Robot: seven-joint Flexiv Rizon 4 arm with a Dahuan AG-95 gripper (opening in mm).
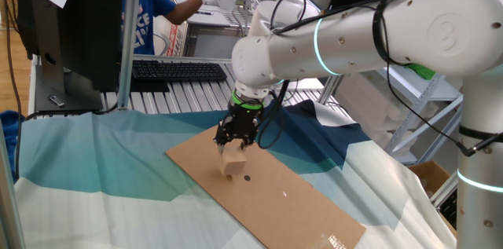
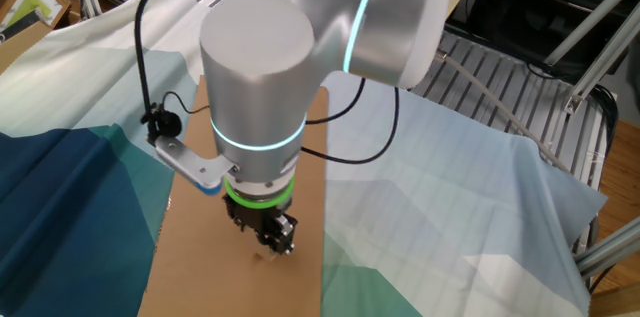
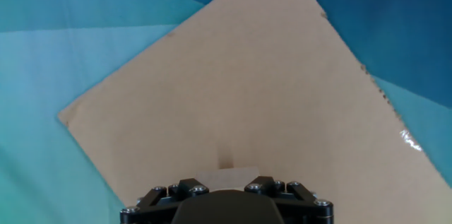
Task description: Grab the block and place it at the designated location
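The block is a light tan wooden cube held between the fingers of my gripper, low over the brown cardboard sheet; I cannot tell whether its underside touches the sheet. The designated location, a tiny dark dot, lies just to the block's right and a little nearer the camera. In the hand view the block shows as a pale patch between the black fingers, with a faint shadow right at its far edge. In the other fixed view the gripper hides most of the block.
The cardboard sheet lies on a blue and teal cloth. Small white marks sit near the sheet's near right end. A keyboard, a monitor and a person stand behind the table. Metal frame posts rise at the left.
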